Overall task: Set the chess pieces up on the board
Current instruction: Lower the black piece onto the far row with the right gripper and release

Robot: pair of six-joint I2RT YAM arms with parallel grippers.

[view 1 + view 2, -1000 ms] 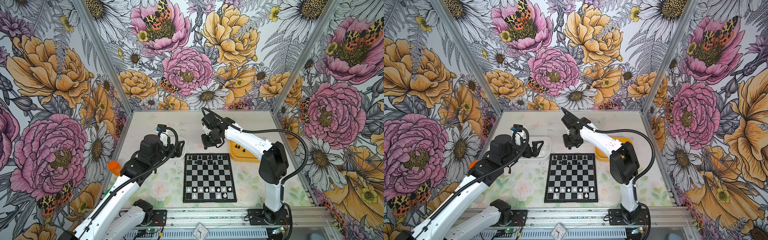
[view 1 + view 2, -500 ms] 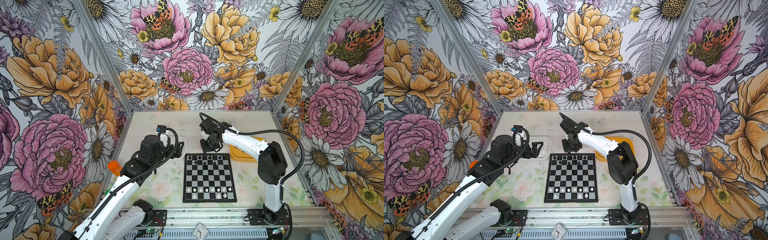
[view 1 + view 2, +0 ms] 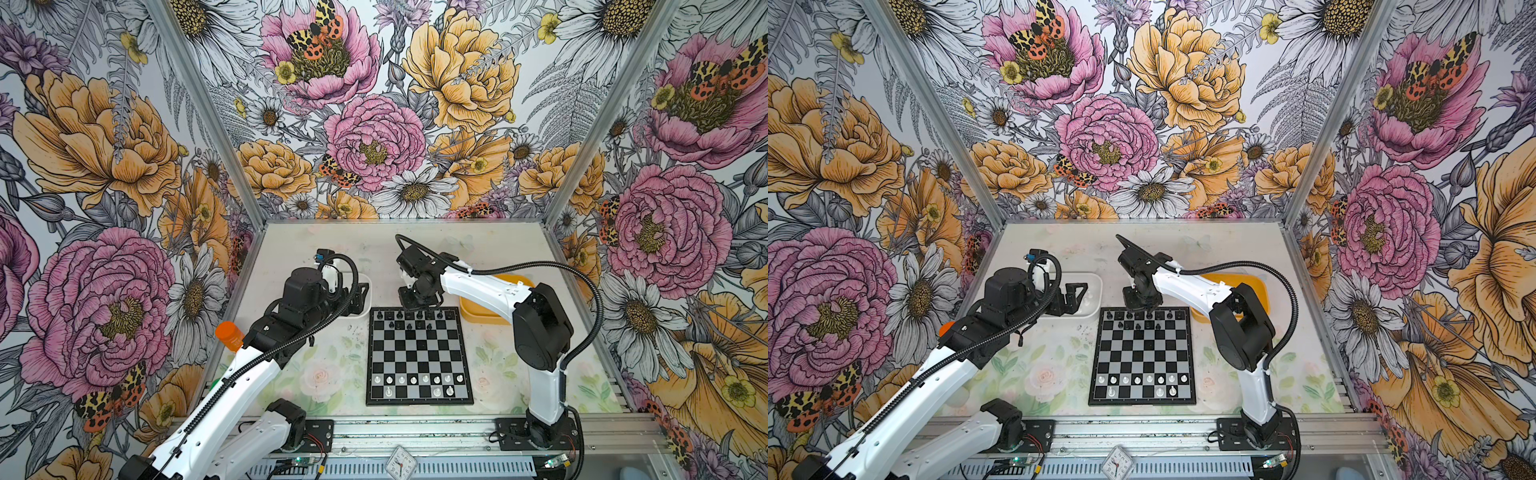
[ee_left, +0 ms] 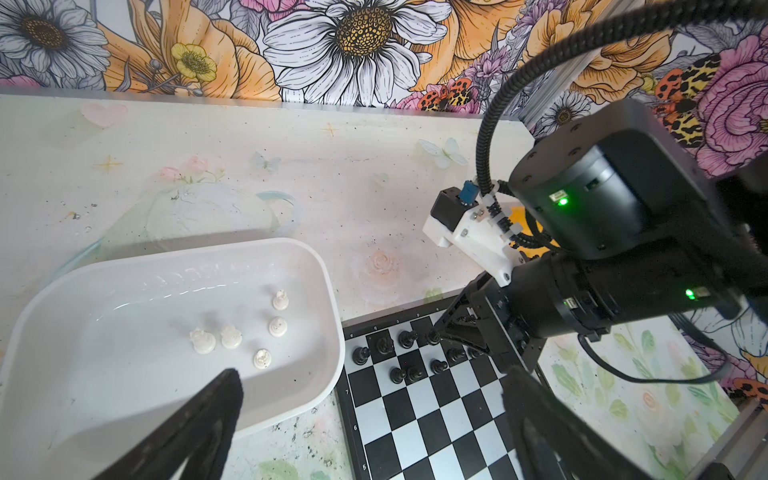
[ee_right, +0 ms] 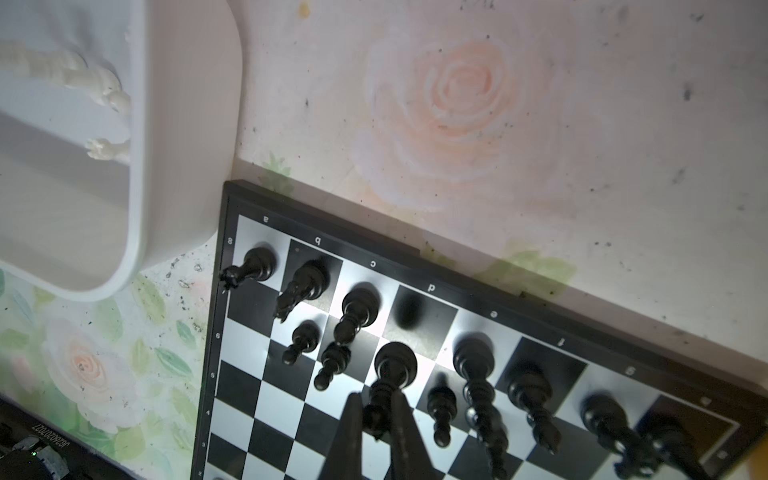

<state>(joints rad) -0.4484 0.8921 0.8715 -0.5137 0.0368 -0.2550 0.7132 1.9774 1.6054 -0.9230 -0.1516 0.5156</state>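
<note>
The board (image 3: 419, 353) (image 3: 1142, 357) lies mid-table. Several black chess pieces (image 3: 409, 319) stand on its far two rows, and several translucent white ones (image 3: 415, 380) on the near two. My right gripper (image 3: 417, 305) (image 3: 1144, 305) (image 5: 376, 401) is over the far rows, shut on a tall black piece (image 5: 394, 365). The piece's base is close above the board, next to the vacant d square. My left gripper (image 3: 360, 294) (image 4: 374, 378) is open and holds nothing, over the corner where the white tray (image 4: 328, 291) meets the board. Several white pieces (image 4: 232, 336) lie in that tray.
A yellow tray (image 3: 486, 318) (image 3: 1262, 291) sits right of the board's far corner, partly behind the right arm. An orange cap (image 3: 228, 334) shows by the left arm. A small clock (image 3: 401, 461) sits on the front rail. Floral walls close three sides.
My right gripper has come down and a little left, from behind the board onto its far rows, still holding the black piece. The left arm has not moved.
</note>
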